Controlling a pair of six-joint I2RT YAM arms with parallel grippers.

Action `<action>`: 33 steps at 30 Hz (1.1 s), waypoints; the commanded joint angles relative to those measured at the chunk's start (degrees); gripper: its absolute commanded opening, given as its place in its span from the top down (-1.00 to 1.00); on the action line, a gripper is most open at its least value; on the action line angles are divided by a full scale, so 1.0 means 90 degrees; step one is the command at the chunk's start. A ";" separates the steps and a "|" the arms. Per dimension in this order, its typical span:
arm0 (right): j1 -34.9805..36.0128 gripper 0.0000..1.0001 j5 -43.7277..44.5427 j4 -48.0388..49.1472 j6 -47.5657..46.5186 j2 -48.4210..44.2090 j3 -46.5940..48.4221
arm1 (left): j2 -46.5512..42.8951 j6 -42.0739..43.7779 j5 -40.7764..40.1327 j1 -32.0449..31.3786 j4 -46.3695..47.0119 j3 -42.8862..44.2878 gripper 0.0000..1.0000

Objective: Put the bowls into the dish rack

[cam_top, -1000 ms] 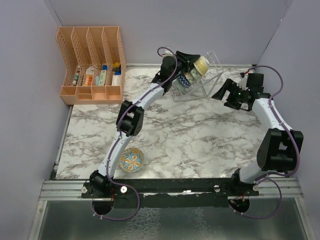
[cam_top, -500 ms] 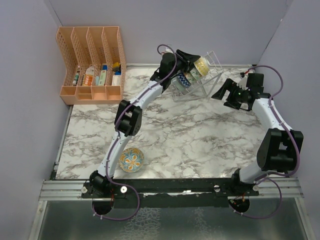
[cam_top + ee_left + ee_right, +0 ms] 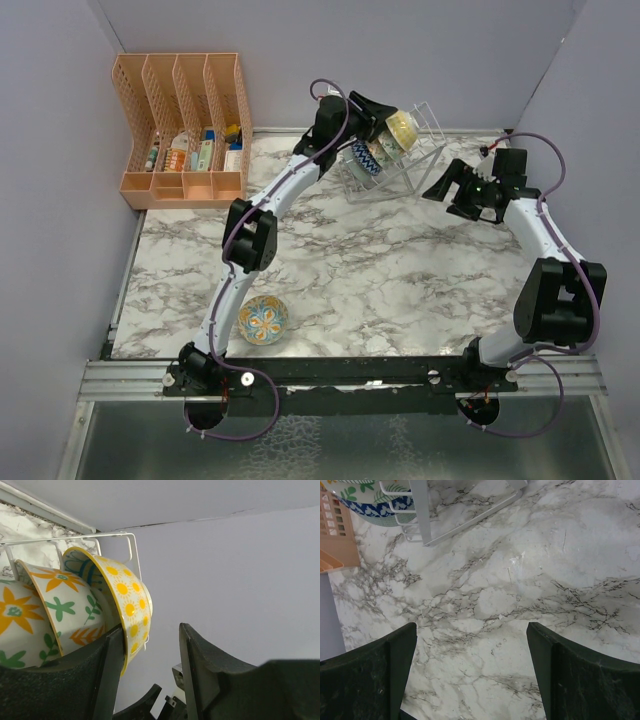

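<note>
The clear wire dish rack [image 3: 425,140] stands at the back of the marble table and holds several bowls on edge. In the left wrist view a yellow sun-pattern bowl [image 3: 125,592] and floral cream bowls [image 3: 62,607] lean in the rack's wires [image 3: 116,534]. My left gripper [image 3: 383,118] [image 3: 150,630] is open at the rack's top; the yellow bowl's rim [image 3: 402,127] lies beside its left finger [image 3: 107,672]. A blue-orange bowl [image 3: 264,320] sits alone near the front left. My right gripper [image 3: 440,188] [image 3: 471,630] is open and empty above bare marble, right of the rack.
An orange slotted organizer [image 3: 185,130] with small items stands at the back left; its edge shows in the right wrist view [image 3: 335,535]. The rack's white base bar [image 3: 465,520] and racked bowls [image 3: 370,495] lie ahead of my right gripper. Walls close the back and both sides.
My left arm has drawn a little up and to the left at the rack, with its elbow shifting left. The right arm has barely moved. The bowls stay put.
</note>
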 commanded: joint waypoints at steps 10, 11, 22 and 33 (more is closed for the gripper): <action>-0.0051 -0.82 -0.0313 0.0345 0.0156 -0.0351 -0.0280 | -0.0843 0.0613 0.0291 0.0091 -0.0604 -0.0310 -0.15; -0.0051 -0.82 -0.0322 0.0337 0.0163 -0.0353 -0.0271 | -0.0858 0.0633 0.0295 0.0096 -0.0624 -0.0307 -0.15; -0.0051 -0.82 -0.0339 0.0325 0.0184 -0.0367 -0.0231 | -0.1471 0.1283 0.0304 0.0140 -0.1070 -0.0876 -0.35; -0.0051 -0.82 -0.0353 0.0272 0.0194 -0.0456 -0.0162 | -0.3593 0.3171 0.0316 0.0204 -0.1812 -0.2264 -0.99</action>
